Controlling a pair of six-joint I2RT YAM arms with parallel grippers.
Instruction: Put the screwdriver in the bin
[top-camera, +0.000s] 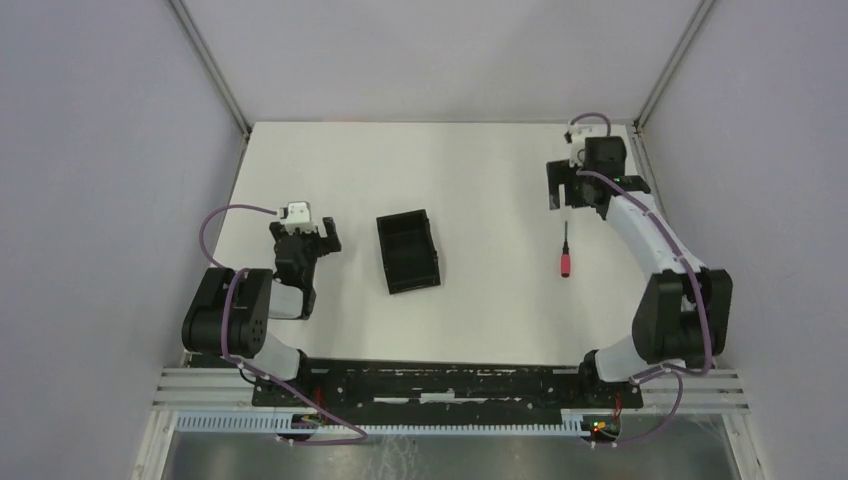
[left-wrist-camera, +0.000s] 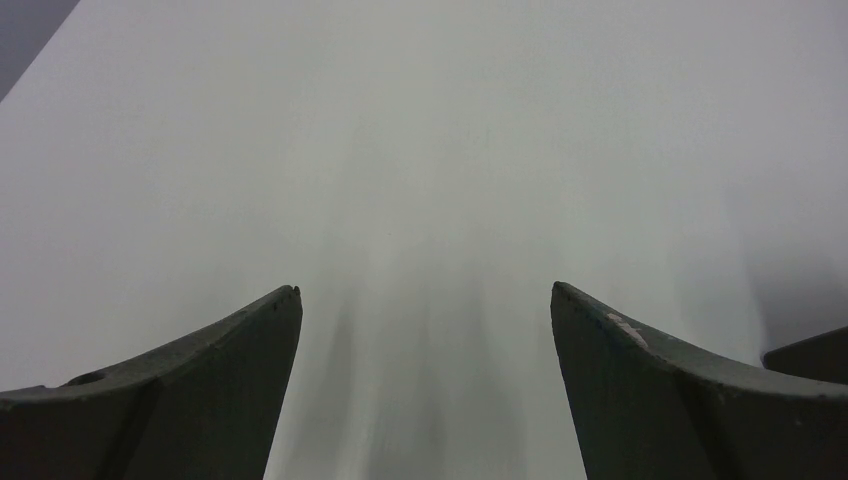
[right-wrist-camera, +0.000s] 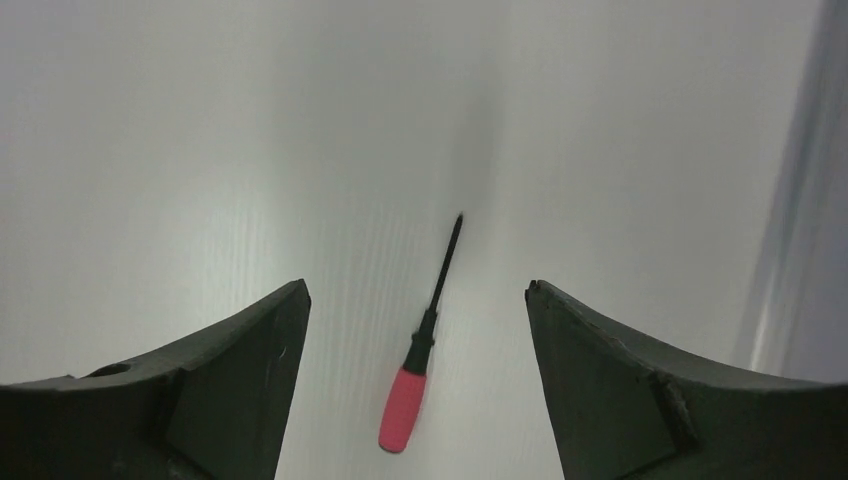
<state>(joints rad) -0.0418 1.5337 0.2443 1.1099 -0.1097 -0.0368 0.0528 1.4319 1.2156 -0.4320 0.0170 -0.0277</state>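
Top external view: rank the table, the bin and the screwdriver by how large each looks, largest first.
1. table, by far the largest; it fills about a quarter of the view.
2. bin, a small black tray near the middle.
3. screwdriver, thin and shorter than the bin.
No close calls; all lie at table level.

The screwdriver (right-wrist-camera: 422, 340) has a matt red, plastic-looking handle and a dark metal shaft; the bin (top-camera: 408, 250) is black plastic; the table (top-camera: 480, 170) smooth, matt white.
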